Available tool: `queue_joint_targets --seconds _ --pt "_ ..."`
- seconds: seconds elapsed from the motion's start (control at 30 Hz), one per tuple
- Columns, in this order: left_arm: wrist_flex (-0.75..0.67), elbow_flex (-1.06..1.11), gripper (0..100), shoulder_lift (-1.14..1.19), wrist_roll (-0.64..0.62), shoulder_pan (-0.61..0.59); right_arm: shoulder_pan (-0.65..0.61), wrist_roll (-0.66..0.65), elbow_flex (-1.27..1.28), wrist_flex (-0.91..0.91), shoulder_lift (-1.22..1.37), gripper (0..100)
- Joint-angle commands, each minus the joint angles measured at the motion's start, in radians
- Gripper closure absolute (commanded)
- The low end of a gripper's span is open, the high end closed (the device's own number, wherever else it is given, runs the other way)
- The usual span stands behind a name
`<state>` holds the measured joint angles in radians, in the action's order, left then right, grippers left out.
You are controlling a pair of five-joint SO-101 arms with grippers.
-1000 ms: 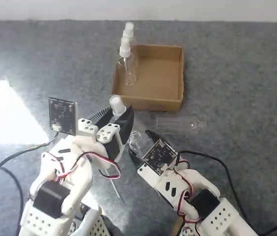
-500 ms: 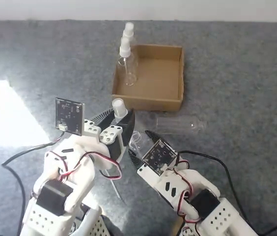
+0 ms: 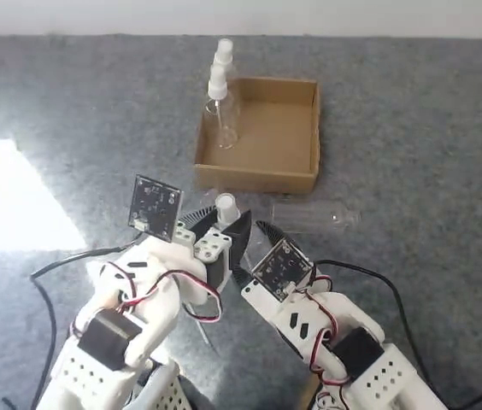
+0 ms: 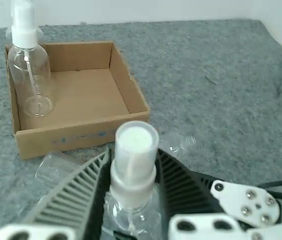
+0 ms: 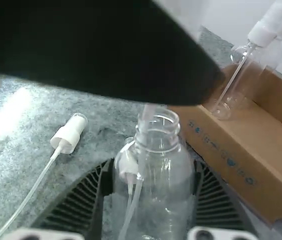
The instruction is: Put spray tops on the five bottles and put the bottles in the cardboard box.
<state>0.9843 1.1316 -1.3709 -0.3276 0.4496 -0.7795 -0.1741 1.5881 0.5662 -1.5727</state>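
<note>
My left gripper [image 3: 222, 229] is shut on a white spray top [image 3: 225, 206], which stands upright between its jaws [image 4: 132, 165]. My right gripper [image 5: 153, 175] is shut on an open clear bottle [image 5: 156, 165] directly below it. The spray top's thin tube [image 5: 143, 112] hangs into the bottle's neck. The two grippers meet in front of the cardboard box [image 3: 296, 141]. Two capped bottles [image 3: 221, 102] stand in the box's far left corner, and one of these capped bottles [image 4: 28, 70] shows in the left wrist view.
An uncapped clear bottle [image 3: 314, 215] lies on the grey mat just in front of the box. Another clear bottle [image 4: 51, 167] lies near the box's front wall. A loose spray top [image 5: 68, 132] with its tube lies on the mat beside the held bottle.
The left arm has moved right and down with the spray top, bringing it over the bottle in the right gripper. The right arm has stayed put.
</note>
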Motion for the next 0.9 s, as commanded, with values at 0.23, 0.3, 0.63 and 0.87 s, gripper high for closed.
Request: queue_joint_targets --seconds 0.23,0.3,0.63,0.87 --pt "-0.049 0.033 89 -0.009 0.003 0.018 0.024 -0.025 -0.049 -0.036 -0.019 93.2" --pt "-0.051 0.038 88 -0.009 0.003 0.018 0.024 -0.025 -0.051 -0.038 -0.019 92.8" --pt "-0.048 0.038 81 -0.011 0.002 0.009 0.024 -0.025 -0.046 -0.038 -0.019 91.0" --pt "-0.048 0.024 81 -0.012 0.002 0.009 0.025 -0.025 -0.043 -0.038 -0.019 90.9"
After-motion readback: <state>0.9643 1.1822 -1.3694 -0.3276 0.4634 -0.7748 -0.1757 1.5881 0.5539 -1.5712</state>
